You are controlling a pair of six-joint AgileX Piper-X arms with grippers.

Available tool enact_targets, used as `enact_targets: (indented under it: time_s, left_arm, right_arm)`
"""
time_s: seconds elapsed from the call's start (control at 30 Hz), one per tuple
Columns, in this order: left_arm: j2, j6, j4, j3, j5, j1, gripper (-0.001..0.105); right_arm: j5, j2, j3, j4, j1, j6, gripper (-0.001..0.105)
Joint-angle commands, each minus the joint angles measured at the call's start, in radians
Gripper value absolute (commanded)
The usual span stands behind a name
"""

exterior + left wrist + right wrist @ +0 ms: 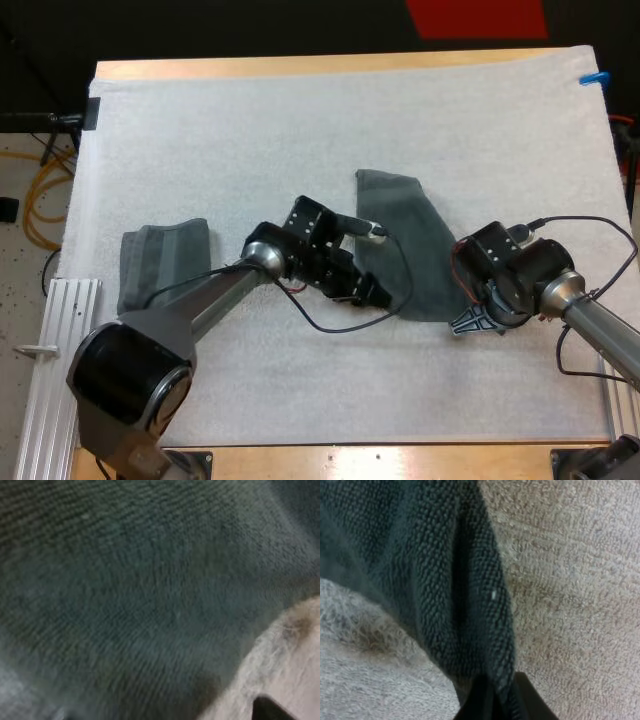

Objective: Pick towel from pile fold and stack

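Towel [420,230] is spread mid-mat [300,130]; folded towel [160,260] lies well apart. Right gripper [497,700] fingers are clamped on the towel's near corner. Left gripper [378,295] is at the other near edge, open, not yet gripping. Risk: a shallow hold there, and the corner is dropped mid-fold — a skewed fold is expected.

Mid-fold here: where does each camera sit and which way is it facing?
High view: behind the arms, facing forward and down; both arms, left tool and right tool at the towel, folded towel aside.
Left wrist: on left arm, close over towel and mat.
Right wrist: on right arm, facing towel's edge pinched between its fingers.
Shared: all show that towel.
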Motion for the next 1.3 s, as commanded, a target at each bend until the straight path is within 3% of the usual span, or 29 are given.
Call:
enact_targets:
  time_s: [0.0, 0.17, 0.27, 0.3, 0.33, 0.5, 0.7, 0.9, 1.03, 1.17, 1.27]
  left_arm:
    - [0.001, -0.013, -0.032, -0.002, 0.025, -0.012, 0.056]
    - [0.005, -0.013, -0.049, -0.002, 0.028, -0.031, 0.045]
    - [0.005, -0.014, -0.049, -0.002, 0.028, -0.032, 0.018]
    - [0.005, -0.019, -0.049, -0.002, 0.028, -0.032, 0.005]
    - [0.005, -0.028, -0.049, -0.002, 0.028, -0.032, 0.000]
    - [-0.034, -0.035, -0.043, -0.002, 0.054, -0.032, 0.000]
    - [-0.250, -0.042, -0.023, -0.021, 0.064, -0.007, 0.000]
    - [-0.491, -0.123, -0.001, -0.076, 0.064, 0.123, 0.000]
    - [-0.597, -0.189, -0.002, -0.113, 0.132, 0.215, 0.000]
    - [-0.669, -0.260, 0.006, -0.123, 0.211, 0.226, 0.000]
    - [-0.726, -0.264, 0.061, -0.123, 0.204, 0.217, 0.000]
  right_arm:
    - [0.000, -0.007, -0.002, 0.001, -0.002, 0.004, 0.000]
    - [0.000, -0.007, -0.002, 0.007, -0.002, 0.004, 0.000]
    - [0.000, -0.007, -0.002, 0.007, -0.002, 0.004, 0.000]
    - [0.000, -0.007, -0.002, 0.006, -0.002, 0.004, 0.000]
    - [0.000, -0.007, -0.002, 0.002, -0.002, 0.004, 0.000]
    - [0.021, -0.014, -0.002, -0.008, -0.002, 0.004, 0.000]
    - [0.154, -0.105, -0.037, -0.066, -0.002, -0.020, 0.000]
    - [0.208, -0.242, -0.159, -0.125, -0.002, -0.134, 0.000]
    - [0.184, -0.301, -0.267, -0.140, 0.023, -0.222, 0.000]
    - [0.179, -0.311, -0.358, -0.126, 0.094, -0.258, 0.000]
    - [0.182, -0.311, -0.405, -0.080, 0.161, -0.259, 0.000]
